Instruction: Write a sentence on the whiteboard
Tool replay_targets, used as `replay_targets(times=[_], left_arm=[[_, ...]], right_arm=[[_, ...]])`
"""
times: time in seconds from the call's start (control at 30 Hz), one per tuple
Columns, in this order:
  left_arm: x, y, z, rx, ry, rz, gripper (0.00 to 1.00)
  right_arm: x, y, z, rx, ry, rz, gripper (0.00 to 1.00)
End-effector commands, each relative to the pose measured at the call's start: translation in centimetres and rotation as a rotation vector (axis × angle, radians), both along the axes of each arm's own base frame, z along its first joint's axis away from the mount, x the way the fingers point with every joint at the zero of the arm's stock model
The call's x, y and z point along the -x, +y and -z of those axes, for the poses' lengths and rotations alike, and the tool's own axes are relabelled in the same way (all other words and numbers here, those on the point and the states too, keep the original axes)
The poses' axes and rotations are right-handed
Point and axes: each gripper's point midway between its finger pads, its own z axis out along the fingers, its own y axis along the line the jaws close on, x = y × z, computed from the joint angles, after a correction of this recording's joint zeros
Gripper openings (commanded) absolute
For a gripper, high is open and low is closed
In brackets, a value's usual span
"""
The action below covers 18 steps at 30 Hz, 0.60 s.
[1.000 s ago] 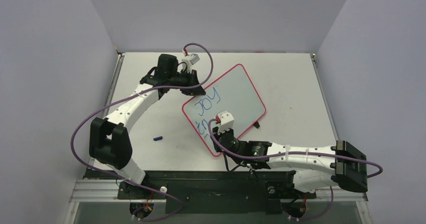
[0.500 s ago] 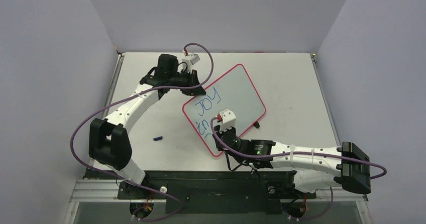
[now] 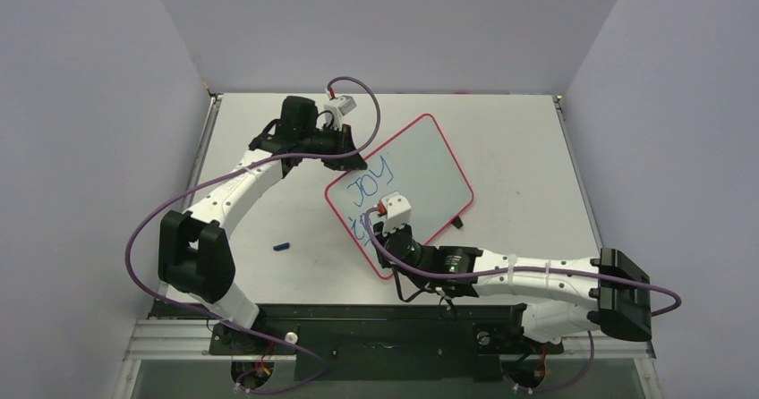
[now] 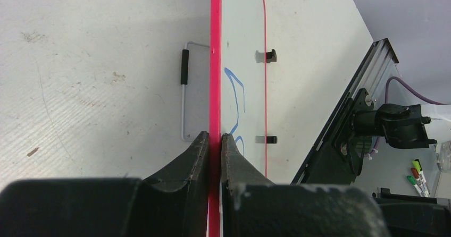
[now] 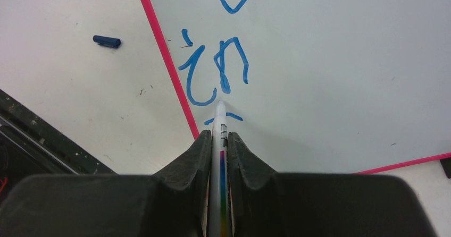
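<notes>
The whiteboard (image 3: 425, 162), glossy white in a red-pink frame, lies slanted on the table with blue writing (image 3: 369, 182) at its left end. My left gripper (image 3: 351, 159) is shut on the board's upper left edge; in the left wrist view the jaws (image 4: 215, 137) pinch the red frame (image 4: 215, 61). My right gripper (image 3: 380, 229) hovers over the board's lower left part, shut on a white marker (image 5: 219, 123). The marker's tip is over the whiteboard (image 5: 330, 77) between a short blue stroke and the blue letters "in" (image 5: 213, 72).
A blue marker cap (image 3: 282, 246) lies on the table left of the board, also in the right wrist view as the cap (image 5: 107, 41). A wire stand (image 4: 184, 88) shows beside the board's edge. A black foot (image 3: 458, 223) sits at the board's lower edge. Grey walls enclose the table.
My right gripper with the marker has shifted slightly left over the board's lower left part. The left gripper and the board have stayed still.
</notes>
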Motion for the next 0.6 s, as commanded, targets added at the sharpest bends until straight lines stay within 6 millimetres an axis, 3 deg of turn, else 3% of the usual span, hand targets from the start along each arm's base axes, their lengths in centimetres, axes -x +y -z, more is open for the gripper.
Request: replay_targets(times=[0.0, 0.57], left_arm=[[-0.8, 0.4, -2.7, -0.001, -0.137, -0.005, 0.0], [-0.8, 0.4, -2.7, -0.001, -0.138, -0.004, 0.0]], right_arm=[[-0.1, 1.6, -1.4, -0.045, -0.013, -0.017, 0.0], [1.4, -0.1, 2.4, -0.009, 0.056, -0.016, 0.0]])
